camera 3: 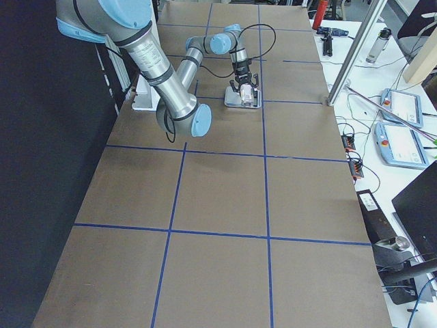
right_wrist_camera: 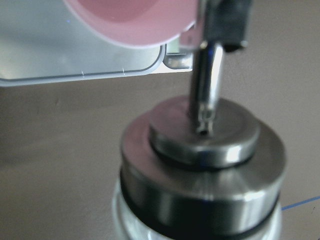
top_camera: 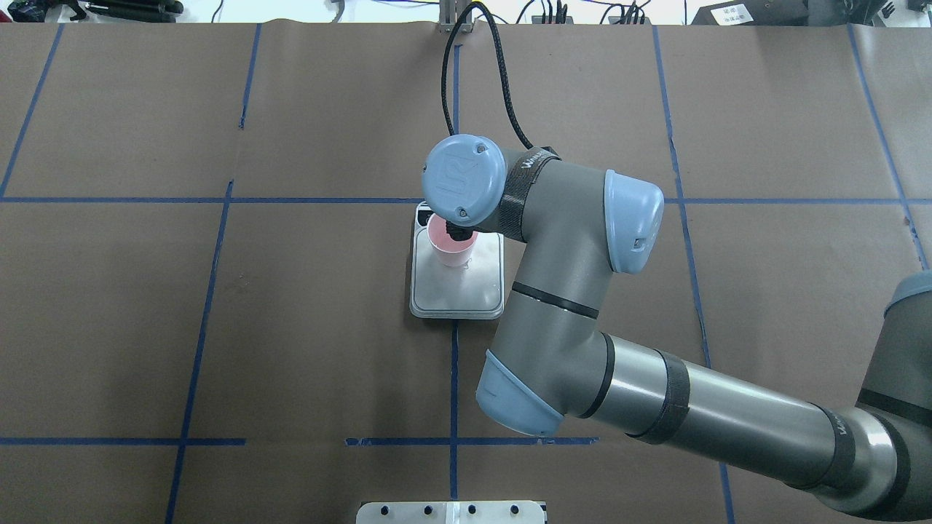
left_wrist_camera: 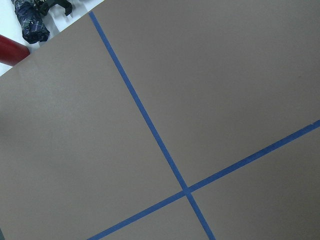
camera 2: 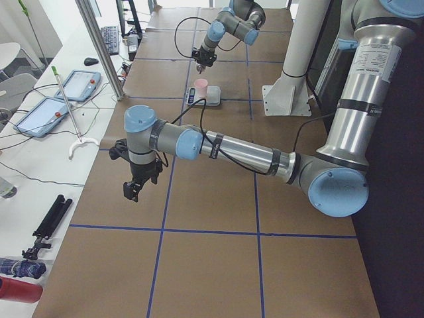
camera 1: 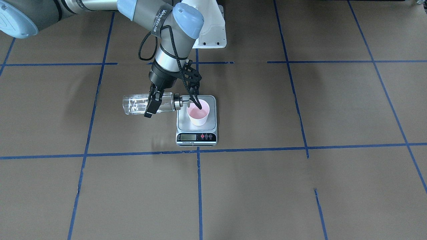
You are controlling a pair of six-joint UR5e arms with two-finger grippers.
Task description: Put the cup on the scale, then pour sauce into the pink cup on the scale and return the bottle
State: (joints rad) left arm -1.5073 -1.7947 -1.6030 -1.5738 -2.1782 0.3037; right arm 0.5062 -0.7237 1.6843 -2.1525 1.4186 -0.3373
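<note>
The pink cup [camera 1: 198, 112] stands upright on the steel platform of the scale [camera 1: 196, 137]. My right gripper [camera 1: 151, 103] is shut on the clear glass bottle [camera 1: 135, 104], held lying level, with its silver pourer cap [camera 1: 178, 101] and spout over the cup's rim. The sauce is too clear to make out. The overhead view shows the cup [top_camera: 451, 249] and scale [top_camera: 457, 295], with the gripper hidden under my wrist. The right wrist view shows the bottle's cap [right_wrist_camera: 202, 165], the cup's rim [right_wrist_camera: 130, 22] and the scale [right_wrist_camera: 75, 55]. My left gripper [camera 2: 132, 189] hangs over bare table far from the scale; it is open.
The white robot pedestal [camera 1: 210, 30] stands behind the scale. Blue tape lines cross the brown table cover. A side bench with tablets [camera 2: 40, 114] and a keyboard runs beyond the table's far edge. A red item [left_wrist_camera: 10, 50] lies off the table near my left arm.
</note>
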